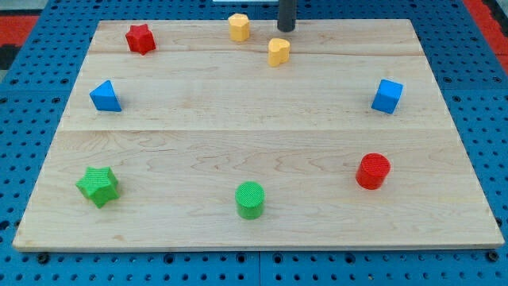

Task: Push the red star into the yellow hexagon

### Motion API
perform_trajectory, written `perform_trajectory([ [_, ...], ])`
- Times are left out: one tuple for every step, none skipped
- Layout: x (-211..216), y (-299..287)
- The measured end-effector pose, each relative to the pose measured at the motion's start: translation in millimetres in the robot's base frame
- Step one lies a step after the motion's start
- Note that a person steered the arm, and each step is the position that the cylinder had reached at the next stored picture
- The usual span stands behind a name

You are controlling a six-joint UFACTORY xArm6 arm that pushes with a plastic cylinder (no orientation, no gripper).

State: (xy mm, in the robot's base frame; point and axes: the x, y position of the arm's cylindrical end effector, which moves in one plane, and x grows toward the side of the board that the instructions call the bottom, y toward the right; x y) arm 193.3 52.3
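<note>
My tip (286,29), a bare rod with no hand to open or close, hovers right of the yellow hexagon (239,27). The red star (140,38), left of it, looks light, rigid, slidey; push its left face.

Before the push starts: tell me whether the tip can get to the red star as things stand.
Probably yes. My tip stands at the view's top, right of the yellow hexagon; the red star sits further left. The hexagon lies between, but bare board below it allows a detour.

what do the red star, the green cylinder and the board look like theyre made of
Red star: probably plastic, matte, one flat colour.
Green cylinder: likely 3D-printed plastic; fine ridged lines cross its top.
Board: pale wood, smooth finish, with visible grain and plank seams.
</note>
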Motion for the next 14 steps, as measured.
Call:
perform_trajectory([
  [0.6, -26.9],
  [-0.6, -89.1],
  [-0.6, -107.0],
  [14.3, -140.5],
  [16.6, -139.5],
  [76.0, -110.1],
  [116.0, -179.5],
  [100.7, -293.5],
  [66.7, -353.0],
  [48.1, -286.2],
  [49.7, -228.0],
  [47.7, -204.3],
  [38.0, -210.4],
  [38.9, -168.6],
])
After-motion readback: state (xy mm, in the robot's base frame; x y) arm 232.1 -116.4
